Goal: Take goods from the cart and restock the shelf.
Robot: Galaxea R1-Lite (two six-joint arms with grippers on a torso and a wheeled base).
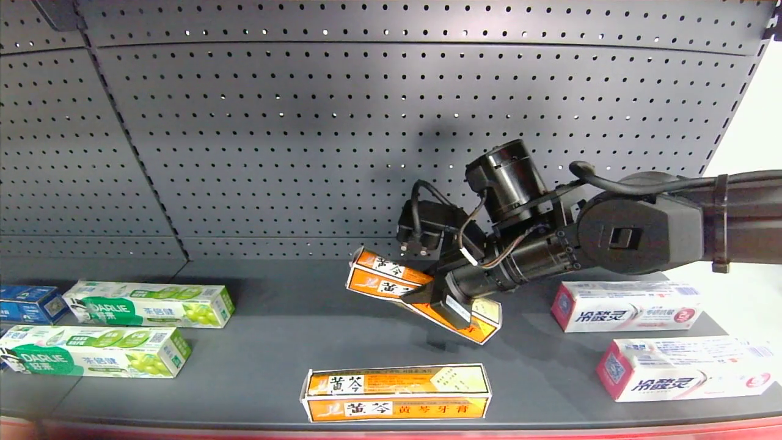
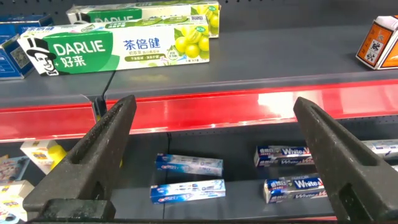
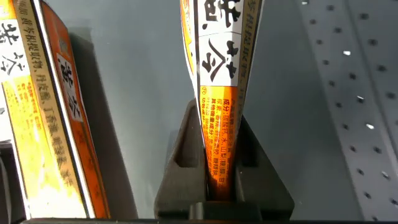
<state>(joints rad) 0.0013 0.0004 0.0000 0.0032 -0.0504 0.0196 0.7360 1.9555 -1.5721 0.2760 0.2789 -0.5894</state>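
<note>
My right gripper is shut on an orange toothpaste box over the middle of the grey shelf board. The box is tilted, its left end raised and its right end close to the board. In the right wrist view the box is pinched narrow between the two fingers of the right gripper. A second orange box lies flat near the shelf's front edge, and the right wrist view has it beside the held one. My left gripper is open and holds nothing, in front of the red shelf edge.
Two green toothpaste boxes and a blue box lie on the shelf's left. Two white and red boxes lie on its right. A pegboard wall backs the shelf. Small toothpaste boxes sit on a lower shelf.
</note>
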